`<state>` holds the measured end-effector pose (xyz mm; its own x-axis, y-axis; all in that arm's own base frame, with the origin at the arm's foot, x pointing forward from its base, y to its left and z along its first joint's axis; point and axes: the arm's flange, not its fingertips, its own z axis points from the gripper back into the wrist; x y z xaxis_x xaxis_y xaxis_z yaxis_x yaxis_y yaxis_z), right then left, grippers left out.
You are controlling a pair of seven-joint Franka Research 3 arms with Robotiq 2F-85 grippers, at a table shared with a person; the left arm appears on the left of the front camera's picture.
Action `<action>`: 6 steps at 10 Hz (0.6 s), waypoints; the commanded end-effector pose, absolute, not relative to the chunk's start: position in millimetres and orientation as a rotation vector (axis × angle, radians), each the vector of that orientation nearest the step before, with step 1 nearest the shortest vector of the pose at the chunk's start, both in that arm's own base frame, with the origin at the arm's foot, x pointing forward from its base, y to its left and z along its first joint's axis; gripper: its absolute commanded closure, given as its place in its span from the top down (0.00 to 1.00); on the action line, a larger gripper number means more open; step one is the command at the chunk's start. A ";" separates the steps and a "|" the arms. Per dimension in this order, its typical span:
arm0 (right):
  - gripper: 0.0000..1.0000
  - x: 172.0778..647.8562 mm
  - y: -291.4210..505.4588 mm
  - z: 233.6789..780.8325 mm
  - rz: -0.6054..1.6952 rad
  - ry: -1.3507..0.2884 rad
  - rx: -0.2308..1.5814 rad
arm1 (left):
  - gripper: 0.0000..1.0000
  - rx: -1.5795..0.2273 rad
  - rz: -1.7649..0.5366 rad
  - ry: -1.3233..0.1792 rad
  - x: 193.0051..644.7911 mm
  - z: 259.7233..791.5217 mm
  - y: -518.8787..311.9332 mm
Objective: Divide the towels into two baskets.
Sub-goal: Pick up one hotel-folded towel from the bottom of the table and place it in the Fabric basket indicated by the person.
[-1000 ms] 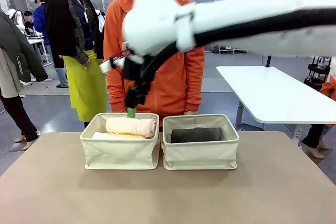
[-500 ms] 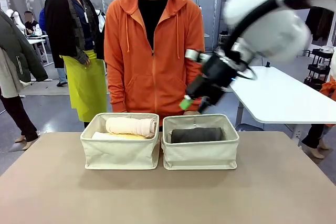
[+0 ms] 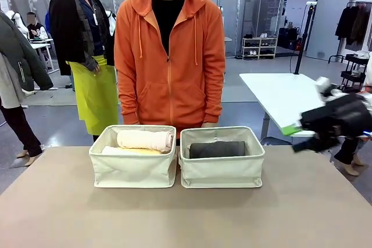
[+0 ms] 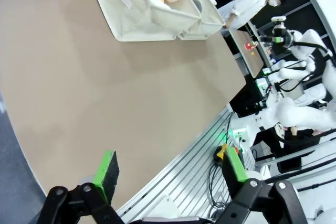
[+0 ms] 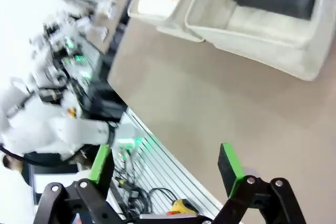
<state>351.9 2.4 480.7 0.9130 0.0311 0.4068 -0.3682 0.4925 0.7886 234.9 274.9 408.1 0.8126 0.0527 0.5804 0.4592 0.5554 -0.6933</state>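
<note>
Sitting in 2 baskets (image 3: 133,172), towels (image 3: 145,139) lie well apart from both spread, empty grippers (image 5: 165,166).

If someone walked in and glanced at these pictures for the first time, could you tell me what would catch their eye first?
Probably the person in the bright orange hoodie, standing at the far side of the table right behind two cream baskets set side by side. The left basket holds a pink-beige towel on top of a pale yellow one; the right basket shows a dark grey towel. At the right edge, the right tool is a blur, holding nothing.
</note>
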 end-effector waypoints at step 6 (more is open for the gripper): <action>1.00 222.0 -92.4 409.1 -0.161 -0.455 1.266 | 1.00 -0.962 -0.259 -0.606 232.3 410.7 275.9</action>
<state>293.1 -140.7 454.7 0.9137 -0.2971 0.2772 -0.1693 0.3419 0.9244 234.7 275.0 408.1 0.8124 0.0533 0.5806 0.4590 0.5557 -0.6932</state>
